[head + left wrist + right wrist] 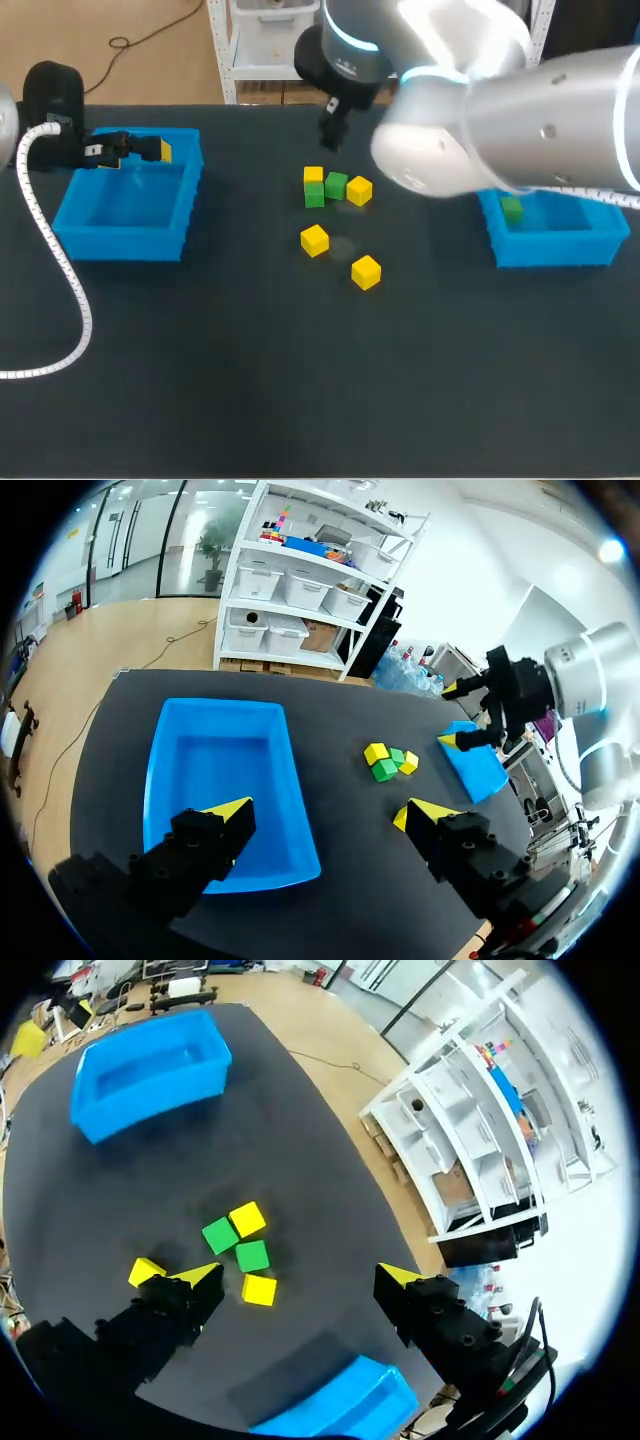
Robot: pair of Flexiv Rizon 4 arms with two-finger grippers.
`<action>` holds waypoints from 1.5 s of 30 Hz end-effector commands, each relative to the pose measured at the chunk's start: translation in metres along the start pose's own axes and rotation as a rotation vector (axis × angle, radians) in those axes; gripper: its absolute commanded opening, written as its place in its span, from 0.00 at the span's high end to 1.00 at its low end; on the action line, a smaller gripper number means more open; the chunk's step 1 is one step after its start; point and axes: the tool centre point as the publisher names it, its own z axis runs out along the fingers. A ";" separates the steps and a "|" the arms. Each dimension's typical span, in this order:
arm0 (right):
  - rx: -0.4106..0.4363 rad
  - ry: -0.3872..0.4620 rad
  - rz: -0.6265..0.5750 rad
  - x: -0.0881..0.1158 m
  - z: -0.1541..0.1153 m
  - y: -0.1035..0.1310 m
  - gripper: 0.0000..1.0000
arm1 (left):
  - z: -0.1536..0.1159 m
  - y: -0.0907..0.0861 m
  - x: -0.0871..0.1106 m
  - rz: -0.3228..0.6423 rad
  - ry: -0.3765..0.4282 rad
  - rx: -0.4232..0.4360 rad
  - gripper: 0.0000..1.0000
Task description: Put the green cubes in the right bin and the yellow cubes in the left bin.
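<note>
Right arm (pixel 540 120) hides part of right bin (pixel 560 250); left gripper (pixel 330 808), right gripper (pixel 298 1275) both spread.

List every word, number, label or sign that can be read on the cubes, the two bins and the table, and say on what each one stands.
No text can be read on any of them.
yellow cubes: plain faces, no print visible.
green cubes: plain faces, no print visible.
left bin and right bin: plain blue walls, no label visible.
table: plain dark top, no marks visible.
</note>
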 end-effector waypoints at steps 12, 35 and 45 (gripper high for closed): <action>0.017 0.039 -0.026 0.016 -0.006 -0.014 0.00 | 0.000 0.002 0.001 0.002 -0.006 0.011 0.00; -0.362 0.122 -0.166 0.008 0.072 0.043 0.00 | 0.000 0.002 0.001 0.002 -0.006 0.011 0.00; -0.384 0.167 -0.160 0.020 0.097 0.051 0.00 | 0.000 0.002 0.001 0.002 -0.006 0.011 0.00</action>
